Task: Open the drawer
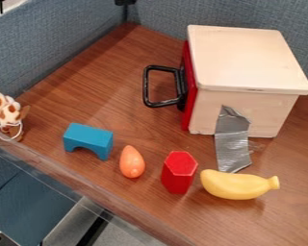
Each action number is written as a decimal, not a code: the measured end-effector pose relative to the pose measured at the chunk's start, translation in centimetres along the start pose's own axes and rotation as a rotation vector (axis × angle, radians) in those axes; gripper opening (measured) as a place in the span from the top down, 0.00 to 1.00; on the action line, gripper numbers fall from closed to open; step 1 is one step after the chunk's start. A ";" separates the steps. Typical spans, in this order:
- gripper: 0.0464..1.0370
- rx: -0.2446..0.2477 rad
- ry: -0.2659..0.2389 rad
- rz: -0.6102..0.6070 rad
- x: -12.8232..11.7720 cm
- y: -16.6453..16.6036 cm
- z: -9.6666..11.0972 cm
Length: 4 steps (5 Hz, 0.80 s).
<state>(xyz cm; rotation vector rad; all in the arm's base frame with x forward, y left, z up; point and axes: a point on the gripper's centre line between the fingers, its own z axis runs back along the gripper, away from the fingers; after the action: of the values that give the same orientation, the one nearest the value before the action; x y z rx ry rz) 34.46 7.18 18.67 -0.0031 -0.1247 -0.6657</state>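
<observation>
Banana (235, 185) near front edge of table (86, 86); red drawer (190, 103) looks shut in box (247, 57) by back edge. Step's likely approach; next, seat tool on handle (146, 86), pull straight out. Can't tell if tool's apart or together

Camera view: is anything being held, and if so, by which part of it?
Nothing seen here is held: the black drawer handle stands free, and the blue arch, red block and banana rest on the table.
</observation>
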 end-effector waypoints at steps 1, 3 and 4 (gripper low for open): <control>0.04 -0.031 0.025 0.011 -0.1 0.0 -1.4; 0.04 -0.007 -0.005 0.145 -0.5 -0.1 -2.8; 0.04 0.075 0.004 0.268 -1.6 0.1 -2.6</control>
<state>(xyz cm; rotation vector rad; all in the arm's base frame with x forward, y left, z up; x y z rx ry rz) 33.57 8.19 15.90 0.0528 -0.1424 -0.3934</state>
